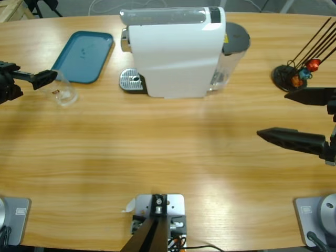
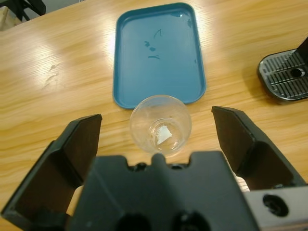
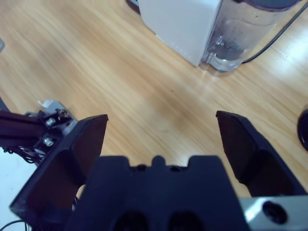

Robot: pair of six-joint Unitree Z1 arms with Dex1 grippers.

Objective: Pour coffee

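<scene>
Behind the metal bracket at the near edge, bare wooden table (image 1: 168, 157) runs wide across the middle, nothing on it there. Over on the right, the right gripper (image 1: 270, 113) hangs above the wood with its two black jaws spread wide, nothing between them; its wrist view looks down on plain boards (image 3: 144, 96). On the left side, the left gripper (image 2: 156, 130) has its jaws spread as well, one either side of a clear glass cup (image 2: 160, 124), and neither jaw touches it. The cup (image 1: 63, 89) stands upright on the table, just beside the near edge of a teal tray (image 1: 86, 55). In the bottom of the glass there is only a small pale patch; whether that is the coffee cannot be told. Further back, the white coffee machine (image 1: 176, 50) sits in the centre, its metal drip grille (image 1: 131, 80) sticking out on the tray's side and a clear water tank (image 3: 240, 33) on the other. Off at the far right stands a black wire capsule holder (image 1: 294, 73) with orange and red capsules.
</scene>
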